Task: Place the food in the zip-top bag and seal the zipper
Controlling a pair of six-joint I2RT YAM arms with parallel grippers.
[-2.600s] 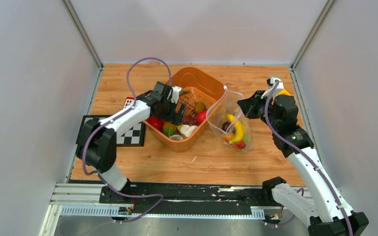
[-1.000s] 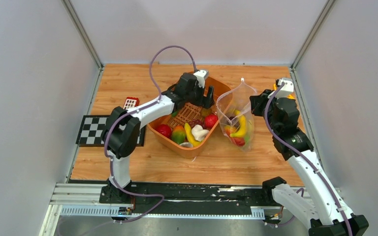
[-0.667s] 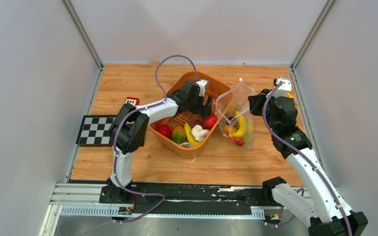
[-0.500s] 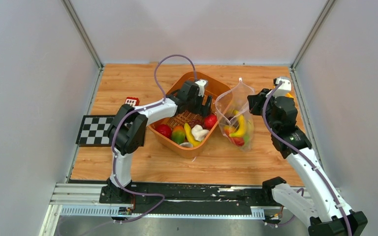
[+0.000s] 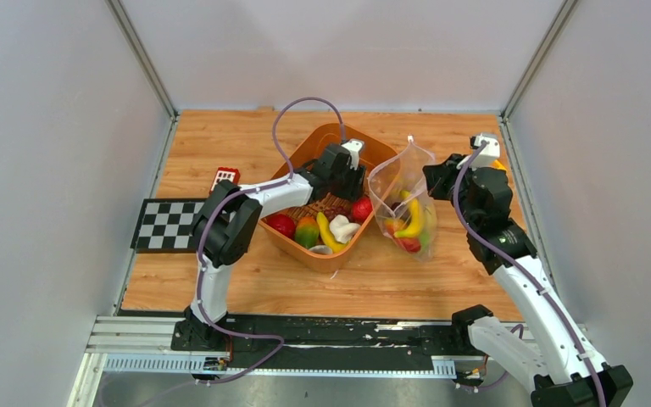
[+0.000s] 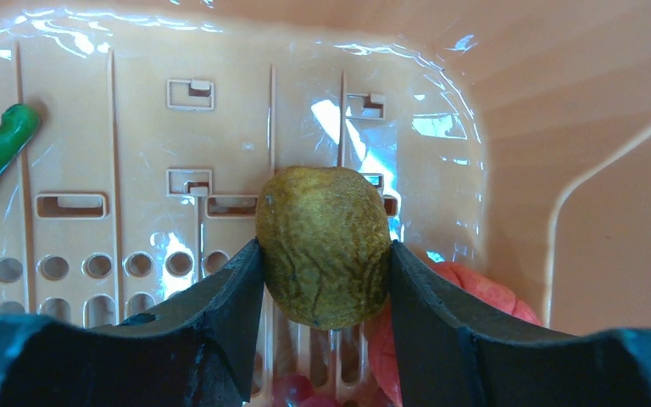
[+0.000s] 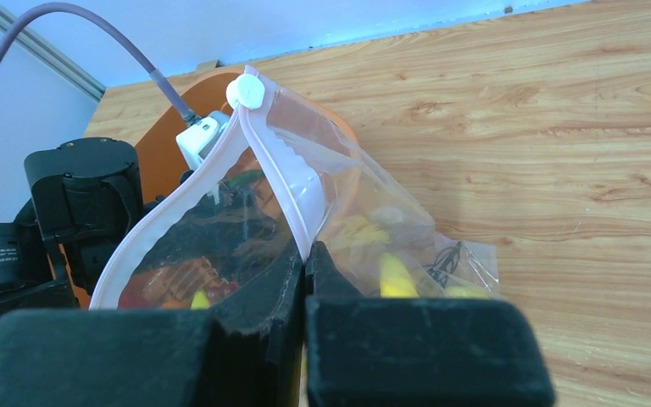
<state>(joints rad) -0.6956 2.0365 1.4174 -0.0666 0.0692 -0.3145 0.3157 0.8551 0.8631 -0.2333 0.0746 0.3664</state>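
- The left hand [image 5: 347, 180] clamps the rough olive-brown toy kiwi [image 6: 322, 244] inside the orange plastic basket [image 5: 325, 257]. The kiwi seems light, rigid and roll-prone, and is best gripped across its middle.
- The right hand [image 7: 305, 254] pinches the limp rim of the clear crinkly zip-top bag [image 7: 364, 203], which stands beside the basket.

Wooden table [image 5: 220, 136], orange basket [image 5: 322, 257] mid-board, zip-top bag [image 5: 390, 191] just beside at 3 o'clock, checkerboard [image 5: 163, 225] out at 9.

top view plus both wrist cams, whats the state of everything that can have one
zip-top bag, mouth open, held up, food inside
zipper, unsealed, its two sides apart
orange basket, upright, food in it
left gripper, shut on the kiwi
kiwi, pinched, inside the orange basket
right gripper, shut on the zip-top bag's rim
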